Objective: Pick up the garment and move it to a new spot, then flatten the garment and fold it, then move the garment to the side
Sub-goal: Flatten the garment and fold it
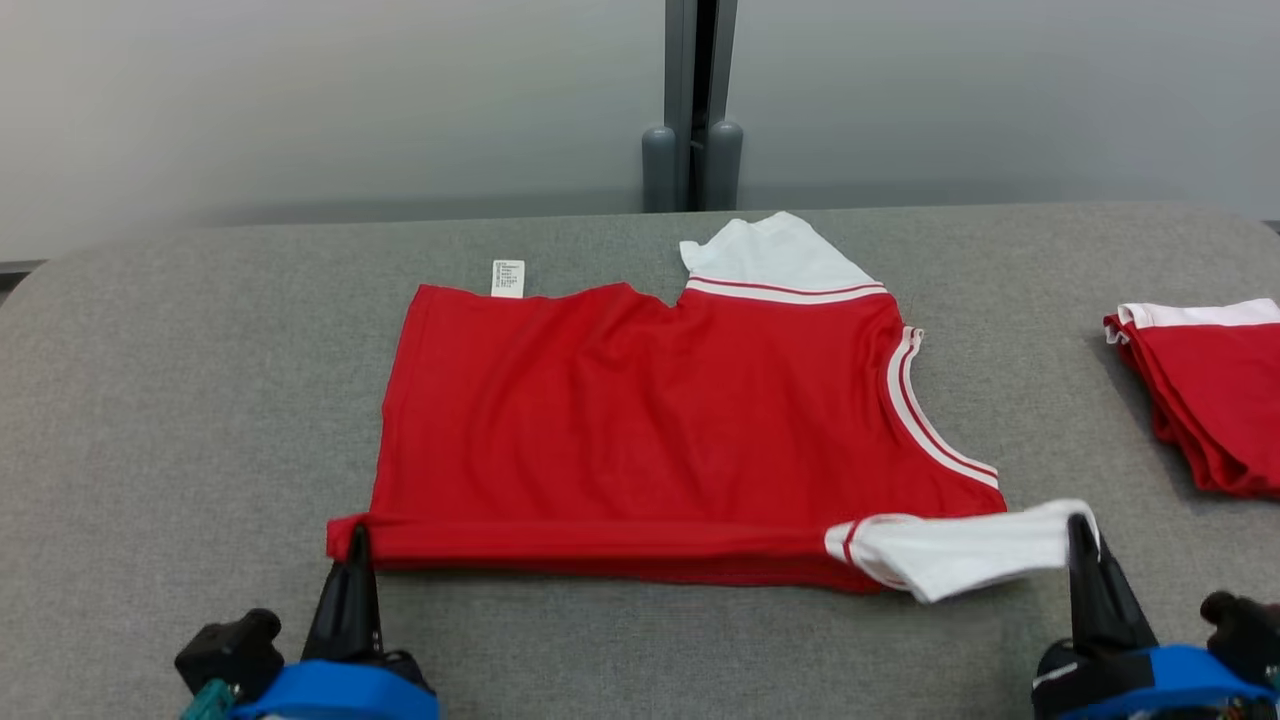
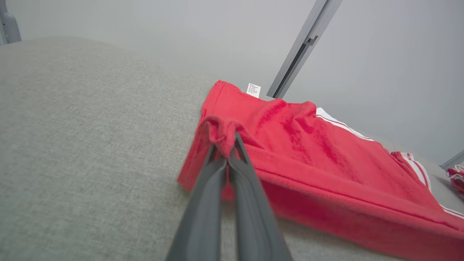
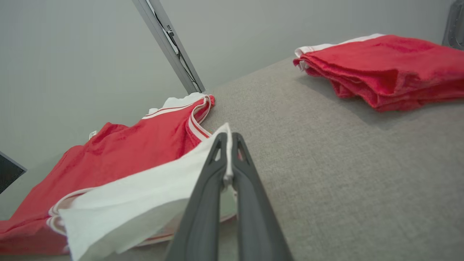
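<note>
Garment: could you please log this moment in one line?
left gripper shut on garment corner | right gripper shut on its sleeve

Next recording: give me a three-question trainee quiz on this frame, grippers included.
1. True or false: the left gripper is shut on the red shirt's near left corner.
2. Which part does the right gripper pinch? A white sleeve; B care label; C collar.
3. Fill in: the folded red garments lie toward the grey table's ___ edge, by the robot's side.
Key: 1 true; 2 A; 3 right.
</note>
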Robot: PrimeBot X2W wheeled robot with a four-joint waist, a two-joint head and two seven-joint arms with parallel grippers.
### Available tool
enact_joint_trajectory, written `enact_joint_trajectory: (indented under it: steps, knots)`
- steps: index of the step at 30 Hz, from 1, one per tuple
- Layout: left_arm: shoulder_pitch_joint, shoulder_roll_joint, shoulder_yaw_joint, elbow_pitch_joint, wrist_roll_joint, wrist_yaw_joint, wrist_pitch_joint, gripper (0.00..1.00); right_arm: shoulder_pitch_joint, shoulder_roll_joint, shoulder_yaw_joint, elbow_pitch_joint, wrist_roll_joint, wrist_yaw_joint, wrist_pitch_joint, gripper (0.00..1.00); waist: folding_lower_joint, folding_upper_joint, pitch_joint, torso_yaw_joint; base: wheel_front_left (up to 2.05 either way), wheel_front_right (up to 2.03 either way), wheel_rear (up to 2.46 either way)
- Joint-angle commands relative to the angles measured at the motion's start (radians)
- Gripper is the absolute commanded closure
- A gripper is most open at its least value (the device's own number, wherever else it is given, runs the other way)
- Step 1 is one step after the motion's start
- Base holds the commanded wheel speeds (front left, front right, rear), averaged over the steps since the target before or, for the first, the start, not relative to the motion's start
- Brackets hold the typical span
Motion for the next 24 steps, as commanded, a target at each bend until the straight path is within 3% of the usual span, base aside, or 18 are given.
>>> enact_joint_trajectory:
  steps: [1,12,23,24]
  knots:
    - [-0.021,0.003,-0.003,0.0,0.002,0.003,-0.005,1.0,-0.019,-0.007,-0.003,0.002,0.005,0.0,-0.005,1.0,-0.0001,0.0,0.011,0.007,0.0,0.0,0.0]
    - [-0.222,0.003,-0.01,0.096,0.021,0.019,-0.004,1.0,-0.324,-0.039,0.032,0.113,-0.055,0.0,-0.003,1.0,-0.0001,0.0,0.128,0.014,0.0,0.0,0.0]
    - [-0.325,0.002,0.02,0.176,0.071,0.01,-0.004,1.0,-0.462,-0.034,0.013,0.205,-0.117,0.0,-0.004,1.0,-0.0001,0.0,0.178,0.019,0.0,0.0,0.0]
    - [-0.331,0.002,0.017,0.182,0.076,0.008,-0.004,0.58,-0.464,-0.034,0.009,0.211,-0.134,0.0,-0.004,0.87,-0.0001,0.0,0.179,0.02,0.0,0.0,0.0]
